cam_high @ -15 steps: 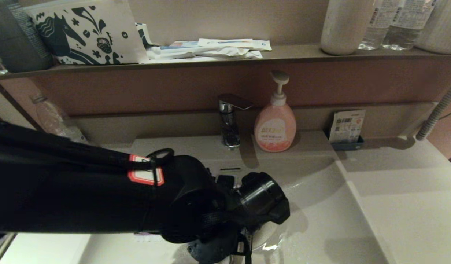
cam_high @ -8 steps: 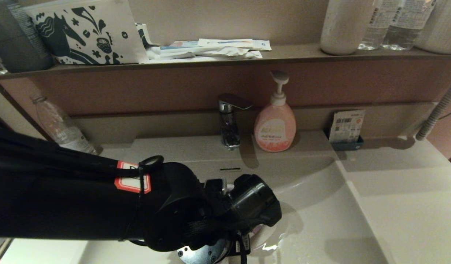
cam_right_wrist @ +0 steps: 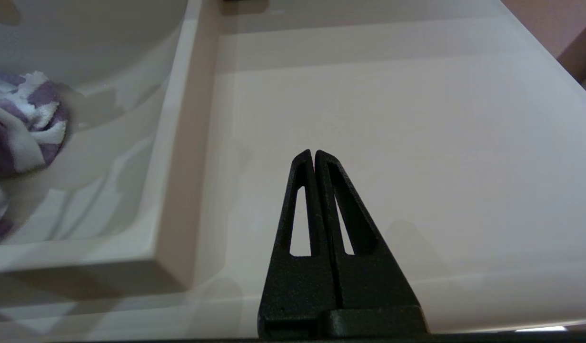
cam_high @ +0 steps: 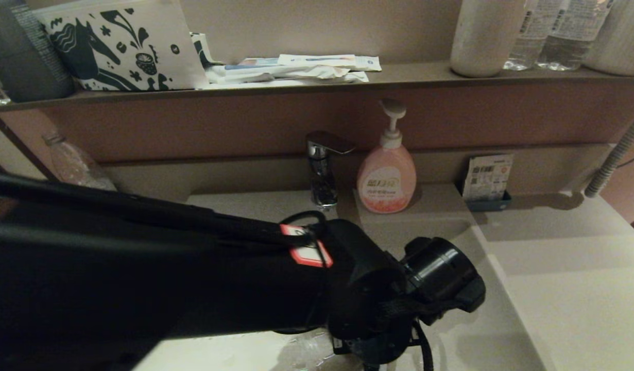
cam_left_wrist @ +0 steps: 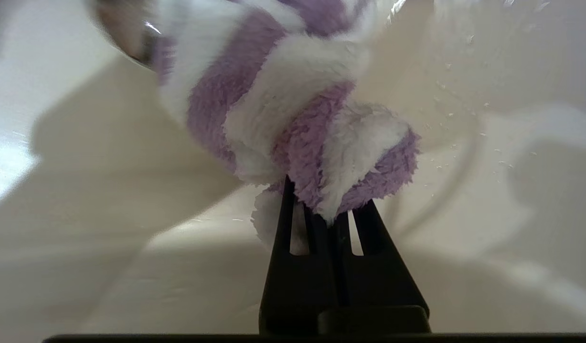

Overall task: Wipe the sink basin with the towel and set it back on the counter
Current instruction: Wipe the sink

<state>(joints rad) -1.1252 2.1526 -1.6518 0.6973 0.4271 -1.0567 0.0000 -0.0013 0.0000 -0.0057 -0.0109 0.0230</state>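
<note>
The left end effector [cam_left_wrist: 328,214] pinches a bunched fold of the soft purple-and-white striped terry towel [cam_left_wrist: 293,109] inside the wet cream-white sink basin [cam_left_wrist: 488,95]; limp and light, it drags easily. The right end effector [cam_right_wrist: 314,159], fingers closed on nothing, hovers above the smooth cream-white countertop [cam_right_wrist: 392,119].

The left arm [cam_high: 378,288] has swung rightward — across the sink basin [cam_high: 481,330].

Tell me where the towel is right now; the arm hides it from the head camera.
The towel is down in the sink basin, pinched in the left end effector; the right wrist view shows it near the basin's right wall beside the counter.
</note>
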